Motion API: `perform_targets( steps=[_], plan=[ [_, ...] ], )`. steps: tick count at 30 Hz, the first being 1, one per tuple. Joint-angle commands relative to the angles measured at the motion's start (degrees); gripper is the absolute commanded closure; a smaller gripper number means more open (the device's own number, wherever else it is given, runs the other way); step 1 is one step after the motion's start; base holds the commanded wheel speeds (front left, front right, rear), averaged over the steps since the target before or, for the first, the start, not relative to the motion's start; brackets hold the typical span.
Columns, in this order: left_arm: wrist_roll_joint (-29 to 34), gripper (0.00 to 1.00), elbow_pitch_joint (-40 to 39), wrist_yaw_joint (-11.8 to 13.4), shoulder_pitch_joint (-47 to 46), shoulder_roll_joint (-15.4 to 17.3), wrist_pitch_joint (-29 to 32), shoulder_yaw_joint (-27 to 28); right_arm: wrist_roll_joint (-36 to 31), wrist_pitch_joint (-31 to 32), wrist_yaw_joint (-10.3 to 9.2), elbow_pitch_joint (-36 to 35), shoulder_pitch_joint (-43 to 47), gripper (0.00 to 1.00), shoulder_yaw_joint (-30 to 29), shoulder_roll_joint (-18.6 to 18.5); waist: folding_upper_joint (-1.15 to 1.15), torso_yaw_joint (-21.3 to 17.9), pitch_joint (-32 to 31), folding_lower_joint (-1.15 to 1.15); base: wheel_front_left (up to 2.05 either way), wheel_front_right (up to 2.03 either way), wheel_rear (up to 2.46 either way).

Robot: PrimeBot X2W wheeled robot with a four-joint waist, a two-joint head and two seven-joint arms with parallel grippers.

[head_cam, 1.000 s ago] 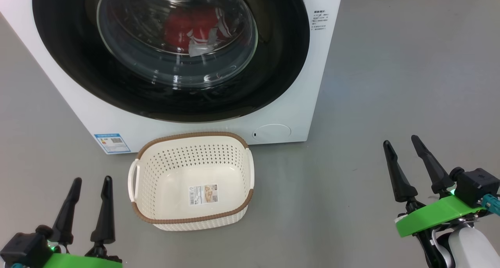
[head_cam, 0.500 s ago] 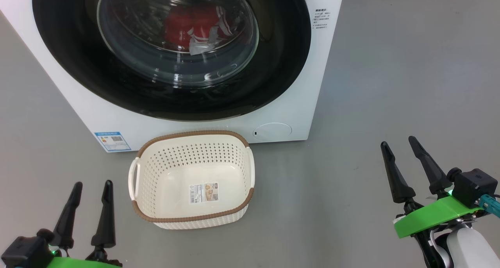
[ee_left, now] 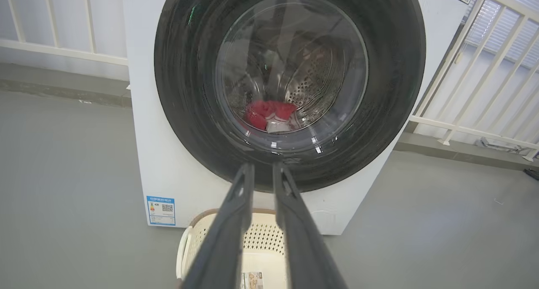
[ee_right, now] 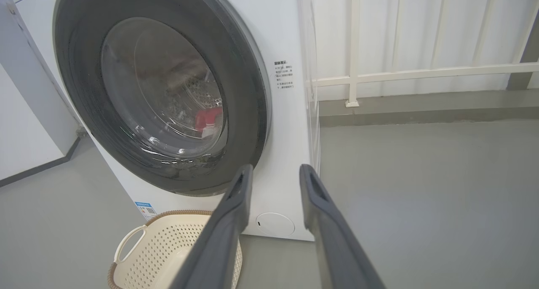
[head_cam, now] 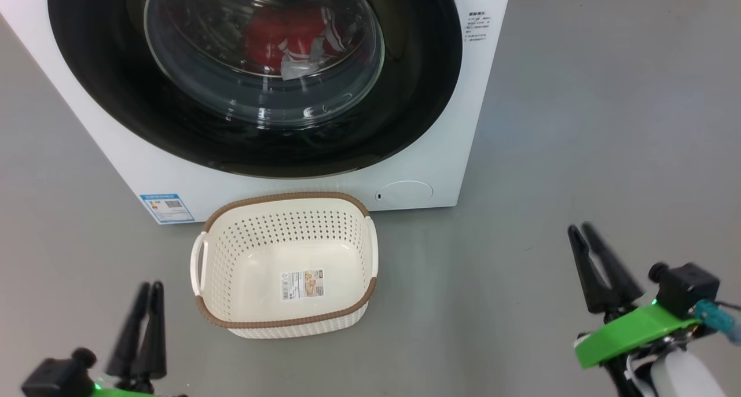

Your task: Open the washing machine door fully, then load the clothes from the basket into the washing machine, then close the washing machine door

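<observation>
So the door [head_cam: 145, 125] is sitting flush against the washer [head_cam: 173, 180] front, up ahead of both hands; the clothes [head_cam: 278, 35] are showing red and white through the glass, lying low in the drum, way past either hand's fingertips. The basket [head_cam: 301, 327] is standing on the floor [head_cam: 579, 125] right up against the washer, with nothing in it but the sticker [head_cam: 301, 285] on its bottom; it's sitting just to the right of the left hand [head_cam: 149, 286] and slightly ahead of it, and well off to the left of the right hand [head_cam: 580, 229].

Left hand is hanging low with its fingers pulled nearly together; there's a thin gap between them in the wrist view and they're pinching nothing. Right hand is hovering over bare floor, fingers a bit further apart, also gripping nothing; both look a little blurry in the head view.

Other bits: the blue label [head_cam: 167, 208] is sitting ahead of the left hand on the washer's bottom corner; the round cap [head_cam: 404, 193] is sitting ahead and left of the right hand; a white railing [ee_right: 421, 74] is running along the wall beyond the right hand.
</observation>
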Motion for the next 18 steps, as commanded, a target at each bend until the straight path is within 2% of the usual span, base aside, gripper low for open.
perform_targets(
  steps=[1, 8, 12, 18],
  plan=[
    [-0.13, 1.00, 0.66, 0.00, 0.18, -0.50, 0.09, -0.16, 0.14, 0.04, 0.00, 0.62, 0.41, 1.00, 0.14, 0.32, 0.00, 0.00, 0.00, 0.00, 0.00, 0.00, 0.00],
    [-3.71, 1.00, 1.21, 0.00, 0.28, -1.00, 0.97, 0.08, 3.85, 1.03, -0.01, 0.82, 1.13, 1.00, -0.21, 0.91, 0.00, 0.03, -0.38, 0.13, 0.00, 0.00, 0.00],
    [-5.95, 1.00, 1.53, 0.00, 0.08, -1.10, 1.54, 0.30, 6.18, 1.65, -0.01, 0.87, 1.25, 1.00, -0.50, 1.14, 0.00, 0.05, -0.47, 0.02, 0.00, 0.00, 0.00],
    [-9.30, 1.00, 2.03, -0.01, -0.29, -1.27, 2.40, 0.65, 9.65, 2.60, -0.02, 0.90, 1.37, 1.00, -0.95, 1.50, 0.00, 0.09, -0.67, 0.00, 0.00, 0.00, 0.00]
  ],
)
